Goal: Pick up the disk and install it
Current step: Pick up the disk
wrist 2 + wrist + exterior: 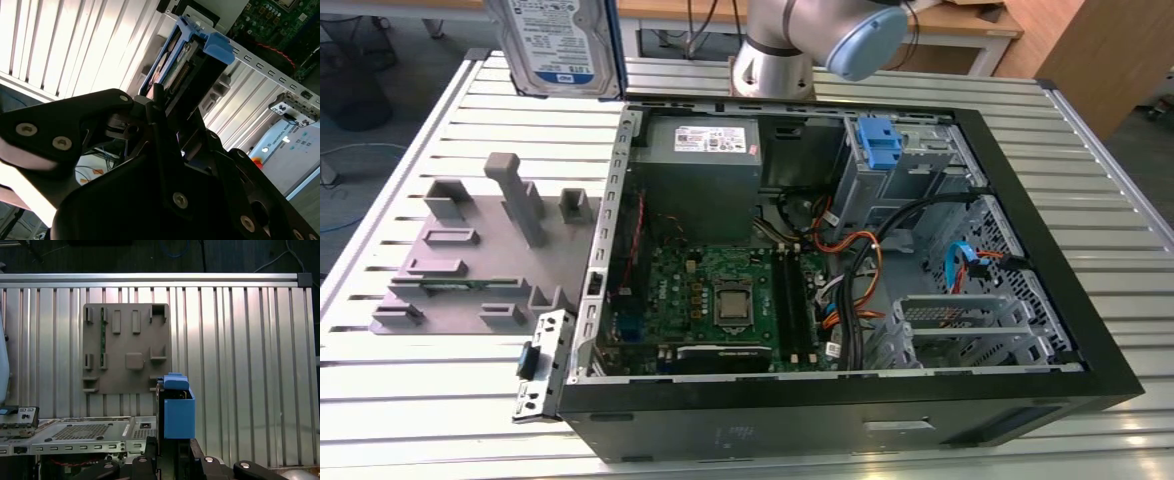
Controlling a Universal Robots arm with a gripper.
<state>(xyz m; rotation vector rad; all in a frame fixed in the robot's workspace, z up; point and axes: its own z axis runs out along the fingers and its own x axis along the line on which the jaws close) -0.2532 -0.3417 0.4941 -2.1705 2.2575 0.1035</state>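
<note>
Jaws clamp the disk (pixel 172 70) by its blue carrier (pixel 179 417), holding it upright and clear of the slatted metal desk (pixel 427 400). In the exterior view, the disk hangs label outward beyond the open computer case (pixel 1067 330), above its far corner on that view's left. A grey moulded fixture (pixel 467 260) lies beside the case. Inside the case, a blue bracket (pixel 881 140) sits near the power supply (pixel 700 150).

Open black computer case (pixel 827 430) lies on slatted metal table (pixel 400 400), with green motherboard (pixel 720 300), grey power supply (pixel 700 150), blue bracket (pixel 881 145) and orange cables (pixel 851 240) inside. Grey slotted fixture plate (pixel 467 260) with upright posts sits on the table just beside the case, at the exterior view's left.
</note>
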